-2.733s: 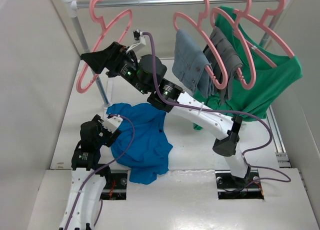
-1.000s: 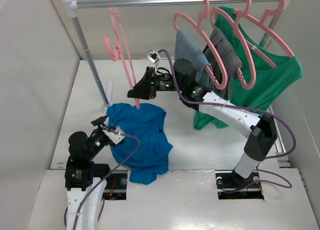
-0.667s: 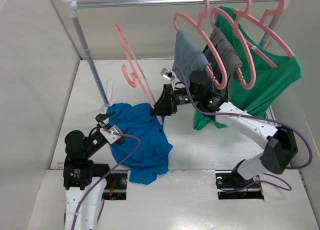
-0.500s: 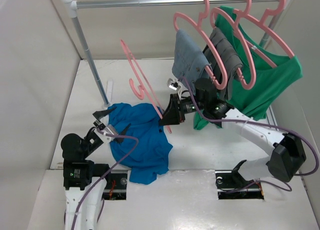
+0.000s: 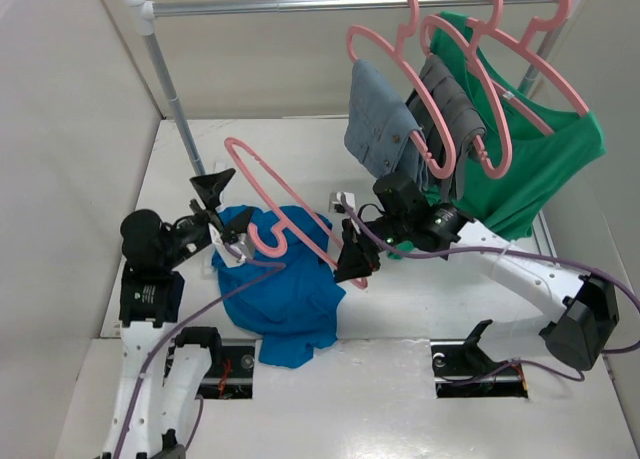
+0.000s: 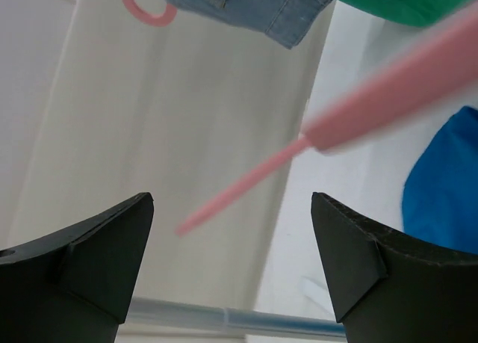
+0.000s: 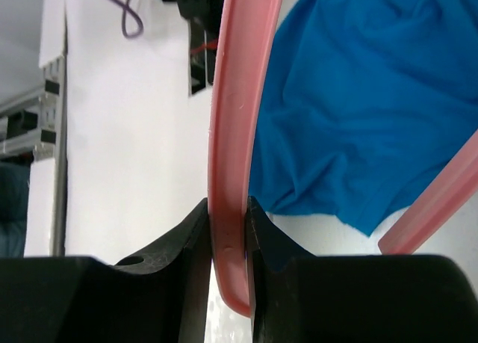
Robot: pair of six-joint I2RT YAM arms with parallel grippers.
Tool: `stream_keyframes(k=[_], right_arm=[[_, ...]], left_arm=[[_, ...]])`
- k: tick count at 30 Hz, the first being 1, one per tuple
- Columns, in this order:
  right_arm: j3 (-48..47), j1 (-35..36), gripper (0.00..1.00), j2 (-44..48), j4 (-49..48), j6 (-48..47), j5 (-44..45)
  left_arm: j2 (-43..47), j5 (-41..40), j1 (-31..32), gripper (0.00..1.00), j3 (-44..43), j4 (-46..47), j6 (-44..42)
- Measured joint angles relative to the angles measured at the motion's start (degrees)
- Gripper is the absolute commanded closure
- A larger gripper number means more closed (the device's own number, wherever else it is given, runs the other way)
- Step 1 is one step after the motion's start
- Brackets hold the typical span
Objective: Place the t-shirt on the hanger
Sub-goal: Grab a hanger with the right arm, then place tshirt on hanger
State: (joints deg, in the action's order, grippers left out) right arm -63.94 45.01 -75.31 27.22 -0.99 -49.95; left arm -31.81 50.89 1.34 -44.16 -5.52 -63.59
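Right gripper (image 5: 356, 263) is clamped tight on the hanger (image 5: 272, 172), pinching one end of the pink frame between both fingers, and the right wrist view shows the plastic squeezed in there with no gap. The hanger is off the rail (image 5: 330, 1) and held out tilted above the table (image 5: 420, 309), with its curved hook hanging over the far edge of the t-shirt (image 5: 292, 301). Can't tell from above whether the hook actually touches the cloth.

The t-shirt is lying crumpled on the near left part of the table, just right of the left arm, with nobody holding it.

Left gripper (image 5: 222, 216) has its fingers spread wide with nothing in them. It's raised at the far left edge of the shirt, facing the hanger, and its wrist camera sees a pink bar crossing in front of the gap.

Far right on the rail there are other pink hangers with a denim garment (image 5: 380, 129), a grey one (image 5: 455, 107) and the green shirt (image 5: 545, 159)
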Motion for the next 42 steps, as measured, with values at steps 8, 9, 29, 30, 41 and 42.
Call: stream_keyframes(k=[8, 9, 29, 30, 41, 42], right_arm=[[-2.1, 1.2, 1.0, 0.2, 7.6, -4.4, 3.6], [-2.7, 1.5, 1.0, 0.2, 8.0, -4.8, 4.0], [-8.9, 6.2, 1.0, -1.4, 17.4, -7.6, 9.7], [-9.0, 6.2, 1.0, -1.4, 18.1, -7.7, 9.9], [-13.0, 7.4, 0.48, -2.8, 21.6, -8.8, 20.9], [-14.1, 8.2, 0.3, -2.8, 21.1, -8.9, 24.0]], left_arm=[[-5.8, 6.6, 0.0, 0.15, -6.1, -20.4, -29.7], [-6.6, 6.7, 0.0, 0.15, -6.1, -22.9, -32.5], [-10.3, 9.3, 2.4, 0.86, -5.3, -26.9, -44.4], [-10.7, 8.9, 2.3, 1.0, -5.4, -27.9, -45.4], [-16.3, 4.9, 2.3, 1.0, -9.9, -39.0, -47.9], [-17.0, 4.8, 2.3, 1.0, -10.9, -40.3, -47.8]])
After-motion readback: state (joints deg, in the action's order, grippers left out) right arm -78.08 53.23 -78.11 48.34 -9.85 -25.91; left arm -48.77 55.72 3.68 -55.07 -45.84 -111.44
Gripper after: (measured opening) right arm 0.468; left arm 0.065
